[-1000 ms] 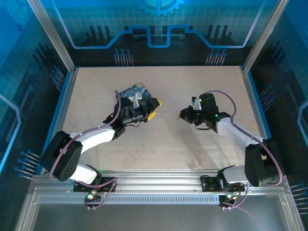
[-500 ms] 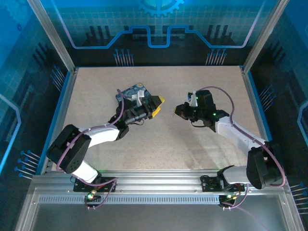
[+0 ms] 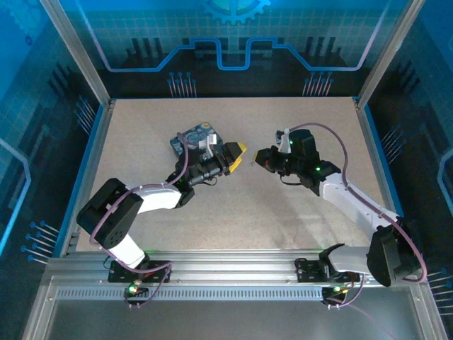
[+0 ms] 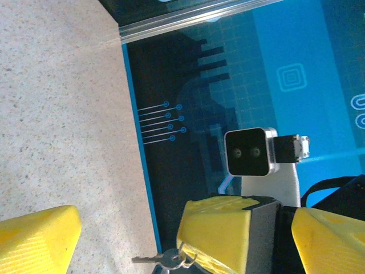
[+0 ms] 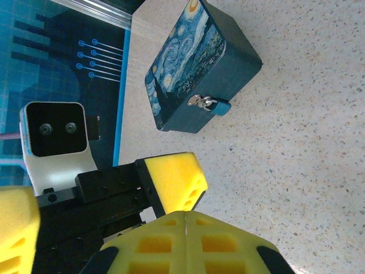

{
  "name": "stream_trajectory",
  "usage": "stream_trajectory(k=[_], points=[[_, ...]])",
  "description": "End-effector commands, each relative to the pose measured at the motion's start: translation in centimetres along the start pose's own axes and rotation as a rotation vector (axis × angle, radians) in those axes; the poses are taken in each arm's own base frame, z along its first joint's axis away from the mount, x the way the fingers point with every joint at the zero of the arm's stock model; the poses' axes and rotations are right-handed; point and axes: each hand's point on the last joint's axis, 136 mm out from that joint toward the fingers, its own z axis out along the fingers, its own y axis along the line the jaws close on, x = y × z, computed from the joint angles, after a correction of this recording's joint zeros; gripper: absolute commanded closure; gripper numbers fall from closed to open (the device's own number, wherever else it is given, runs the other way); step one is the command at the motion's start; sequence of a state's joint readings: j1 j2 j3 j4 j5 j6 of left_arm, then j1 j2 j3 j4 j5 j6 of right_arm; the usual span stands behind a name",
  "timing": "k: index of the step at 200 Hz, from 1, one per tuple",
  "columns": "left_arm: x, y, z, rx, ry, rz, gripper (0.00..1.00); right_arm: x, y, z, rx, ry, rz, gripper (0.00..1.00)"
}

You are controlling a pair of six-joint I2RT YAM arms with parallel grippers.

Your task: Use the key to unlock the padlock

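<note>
Poking from the right gripper (image 4: 211, 231), the key (image 4: 149, 260) points leftward.

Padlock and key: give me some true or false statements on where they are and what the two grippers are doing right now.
1. The padlock hangs on the front of the painted tin. True.
2. The left gripper is shut. False: its yellow fingers stand wide apart.
3. The right gripper is shut, with the key at its fingertips. True.
4. The key is already in the padlock. False: it is at the right gripper's tips, apart from the padlock.
5. The left gripper holds the tin. False: the tin lies free on the table, with no finger on it.
</note>
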State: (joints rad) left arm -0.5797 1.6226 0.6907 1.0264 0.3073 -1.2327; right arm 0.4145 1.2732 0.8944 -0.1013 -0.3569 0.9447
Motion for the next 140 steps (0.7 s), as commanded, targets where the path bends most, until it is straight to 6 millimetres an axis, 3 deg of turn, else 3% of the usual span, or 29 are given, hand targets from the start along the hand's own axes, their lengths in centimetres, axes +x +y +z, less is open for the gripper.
stream_trajectory(k=[1,72,140], points=[[-0.2,-1.7,0.1,0.080,-0.034,0.023,0.04,-1.1,3.0,-0.7,-0.073,-0.046,-0.011,1.00],[1.0,-2.1,1.4,0.131,-0.004,-0.008,0.06,-0.4,4.8,0.9,-0.125,-0.014,-0.005,1.00],[1.7,-2.5,1.7,0.152,0.010,-0.016,0.10,-0.3,3.7,2.3,-0.097,-0.011,0.034,1.00]])
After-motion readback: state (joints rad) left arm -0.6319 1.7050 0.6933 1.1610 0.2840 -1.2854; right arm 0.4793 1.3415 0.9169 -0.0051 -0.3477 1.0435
